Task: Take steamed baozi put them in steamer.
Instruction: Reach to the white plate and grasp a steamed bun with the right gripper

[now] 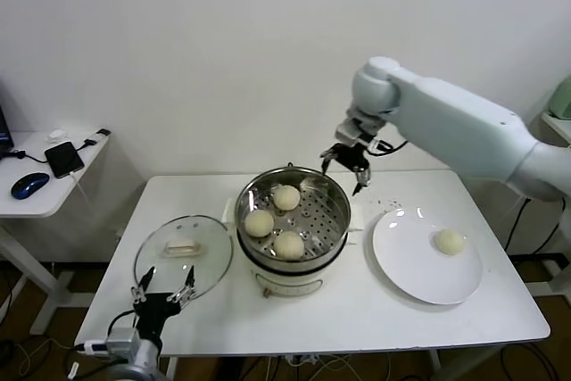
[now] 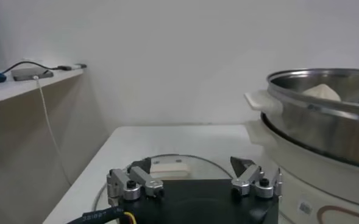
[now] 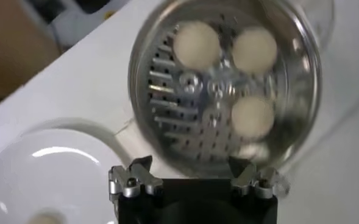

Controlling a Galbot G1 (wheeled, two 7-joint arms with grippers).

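Baozi [image 1: 287,244] number four: three smooth, domed, cream-white buns sit on the perforated tray inside the steamer [image 1: 332,229], at about six, nine and twelve o'clock on the tray, and a fourth [image 1: 449,241] lies alone on the plate [image 1: 406,265].

Nearest to the robot, the left gripper [image 1: 164,291] hangs low at the table's [image 1: 357,318] front edge with its dark fingers spread apart and nothing between them. Its tips point at the round glass lid [image 1: 210,252], which lies flat just beyond it, a pale block-shaped handle at its centre.

At mid-table stands the steamer, a round shiny steel pot on a white base, its tray dotted with holes and slots. The lid lies at its nine o'clock, the flat glossy white plate at its three o'clock, close beside it.

Farthest back, the right gripper [image 1: 346,162] hovers above the steamer's far rim at about one o'clock, jaws wide apart and empty, on a smooth white arm.

A side desk [image 1: 36,194] at far left carries a phone [image 1: 64,158] and a blue mouse [image 1: 29,184].
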